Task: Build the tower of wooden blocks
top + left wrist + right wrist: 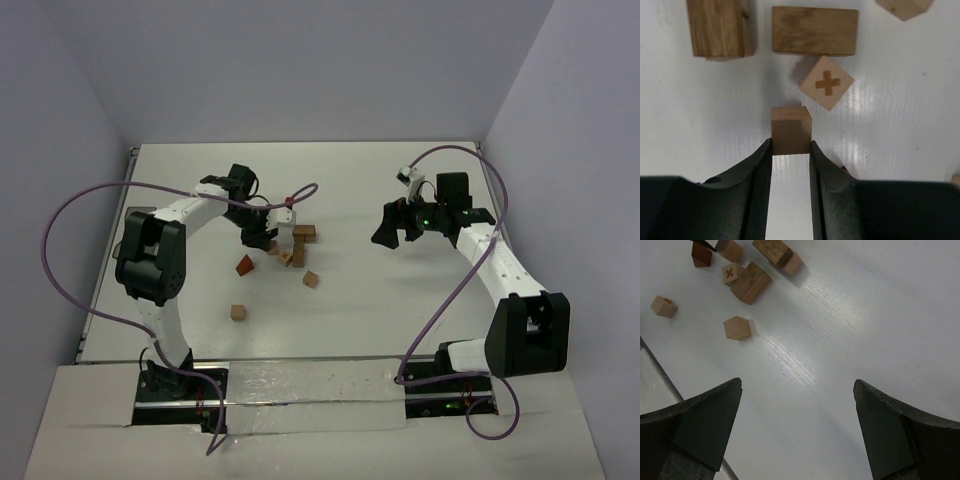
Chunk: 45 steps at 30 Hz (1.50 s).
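Left gripper [790,146] is pinching a small tan cube [791,127]: in its wrist view the two dark fingers [760,180] press flat against the cube's opposite sides, and the cube is just above the white table [350,300]. Just beyond it, close to its far corner but apart, lies a cross-marked cube [827,82], turned diagonally with the cross facing up. Farther on, a long darker block [815,31] lies flat on its side. A second darker block [720,27] is to its left, possibly standing on end, though the angle makes that hard to judge.

From above, this cluster sits left of the table's middle, with the left gripper [258,238] low over it. A reddish-brown wedge [245,265] lies just on the near side of the gripper. One loose cube [311,279] rests near the cluster's near right, and another loose cube [237,312] lies well apart towards the arm bases.

Right gripper [395,225] hangs above bare table to the right of the blocks, its fingers spread wide with nothing between them, as its wrist view [797,390] confirms
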Each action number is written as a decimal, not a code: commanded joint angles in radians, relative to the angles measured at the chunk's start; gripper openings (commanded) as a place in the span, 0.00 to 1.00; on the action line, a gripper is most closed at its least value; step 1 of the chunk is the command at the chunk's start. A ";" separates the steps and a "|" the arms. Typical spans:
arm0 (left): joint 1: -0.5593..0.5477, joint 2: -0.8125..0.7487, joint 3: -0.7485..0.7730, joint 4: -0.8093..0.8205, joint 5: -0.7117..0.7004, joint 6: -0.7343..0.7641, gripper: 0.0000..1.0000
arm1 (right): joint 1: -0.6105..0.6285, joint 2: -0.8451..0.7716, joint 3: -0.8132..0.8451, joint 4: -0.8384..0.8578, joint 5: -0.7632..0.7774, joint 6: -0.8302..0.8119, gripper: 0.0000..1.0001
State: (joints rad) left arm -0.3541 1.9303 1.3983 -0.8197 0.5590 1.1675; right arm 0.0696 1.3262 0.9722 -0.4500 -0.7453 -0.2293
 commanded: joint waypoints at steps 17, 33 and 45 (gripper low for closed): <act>-0.112 0.016 0.027 -0.171 0.063 0.276 0.22 | 0.007 -0.005 0.019 0.003 -0.009 -0.015 1.00; -0.175 0.024 0.010 -0.113 0.033 0.118 0.29 | 0.007 -0.013 0.013 0.007 -0.013 -0.013 1.00; -0.197 0.036 0.007 -0.089 0.016 0.076 0.40 | 0.007 -0.018 0.006 0.008 -0.011 -0.015 1.00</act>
State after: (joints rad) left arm -0.5406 1.9544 1.4048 -0.9359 0.5721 1.2603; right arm 0.0696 1.3315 0.9722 -0.4511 -0.7467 -0.2329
